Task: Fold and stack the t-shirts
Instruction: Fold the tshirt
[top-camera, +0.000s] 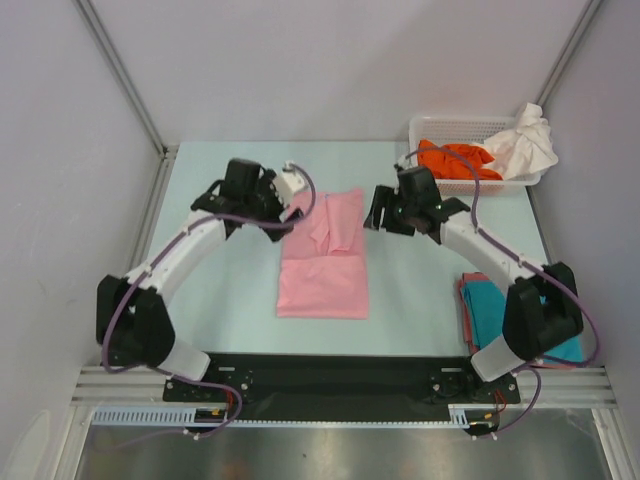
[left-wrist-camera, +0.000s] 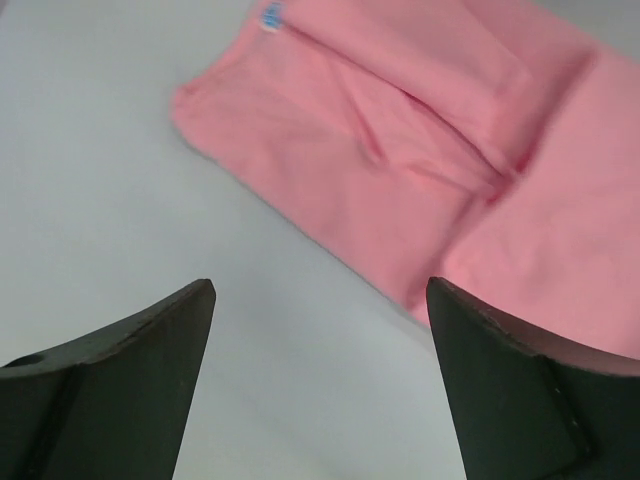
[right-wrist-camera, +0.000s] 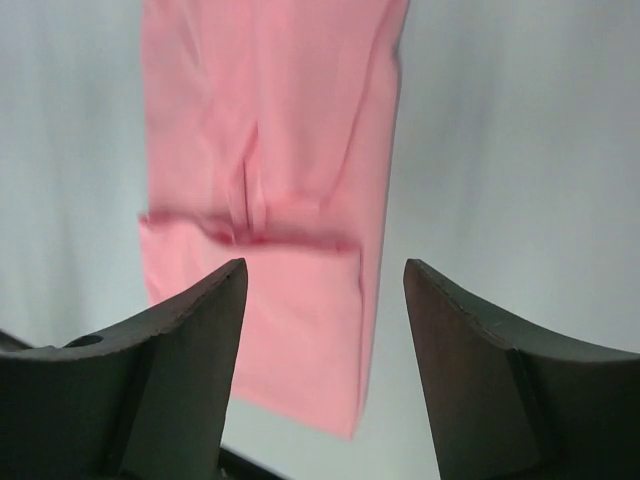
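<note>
A light pink t-shirt (top-camera: 325, 262) lies flat in the middle of the table, folded into a long strip with its near part folded over. It also shows in the left wrist view (left-wrist-camera: 420, 150) and the right wrist view (right-wrist-camera: 270, 180). My left gripper (top-camera: 292, 212) hovers open and empty at the shirt's far left corner. My right gripper (top-camera: 380, 215) hovers open and empty at its far right edge. A teal t-shirt (top-camera: 492, 315) lies folded at the near right, partly under my right arm. An orange t-shirt (top-camera: 455, 160) and a white t-shirt (top-camera: 525, 145) lie crumpled in the basket.
A white lattice basket (top-camera: 450, 125) stands at the far right corner. Grey walls close the left, back and right sides. A black base rail (top-camera: 320, 375) runs along the near edge. A pink edge shows under the teal shirt.
</note>
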